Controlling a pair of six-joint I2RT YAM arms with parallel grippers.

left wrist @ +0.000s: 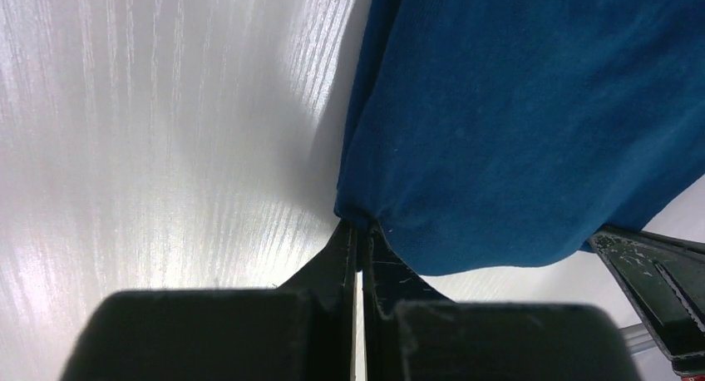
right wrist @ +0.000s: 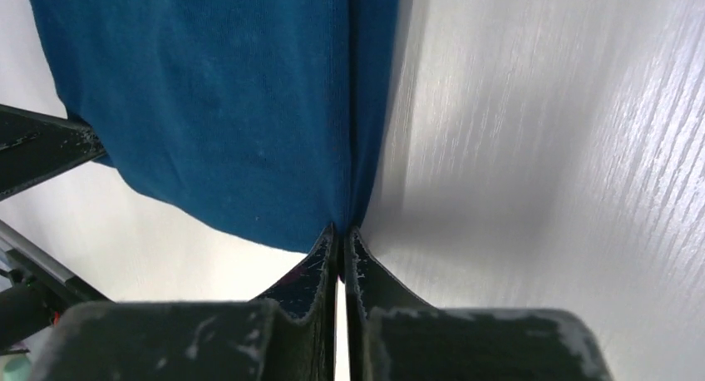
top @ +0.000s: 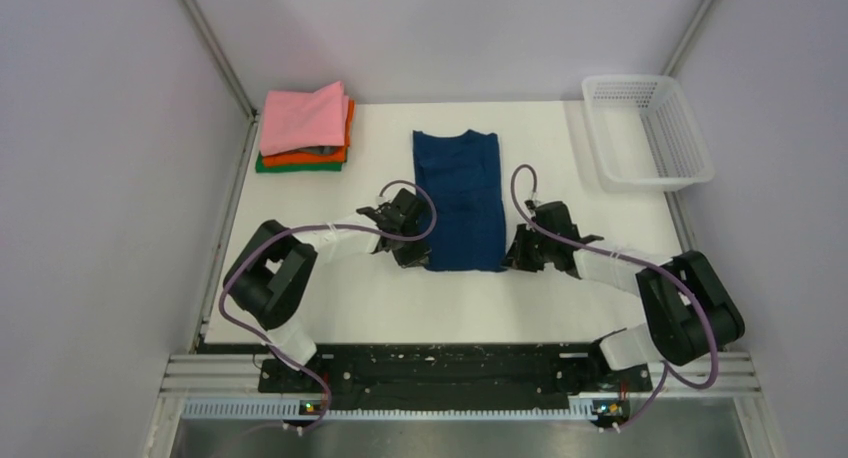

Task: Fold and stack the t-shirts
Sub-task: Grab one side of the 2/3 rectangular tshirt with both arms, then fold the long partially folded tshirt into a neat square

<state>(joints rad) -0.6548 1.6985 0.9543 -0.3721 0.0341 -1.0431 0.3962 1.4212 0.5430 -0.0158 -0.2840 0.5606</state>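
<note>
Pink, orange and green shirts [top: 303, 118] sit folded in a pile at the far left corner of the table [top: 330, 298]. Next, the left claw [left wrist: 361, 231] is pinched tight on the near left corner of the blue shirt [top: 460, 193], which lies flat mid-table. The right claw [right wrist: 340, 235] pinches its near right corner. A white basket [top: 630, 79] sits at the far right corner.

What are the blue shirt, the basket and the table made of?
Blue shirt: soft matte knit cloth, probably; it puckers where pinched. Basket: likely stiff white plastic, moulded in an open grid. Table: smooth white board with faint grain lines and some shine; wood or laminate, I can't tell.
</note>
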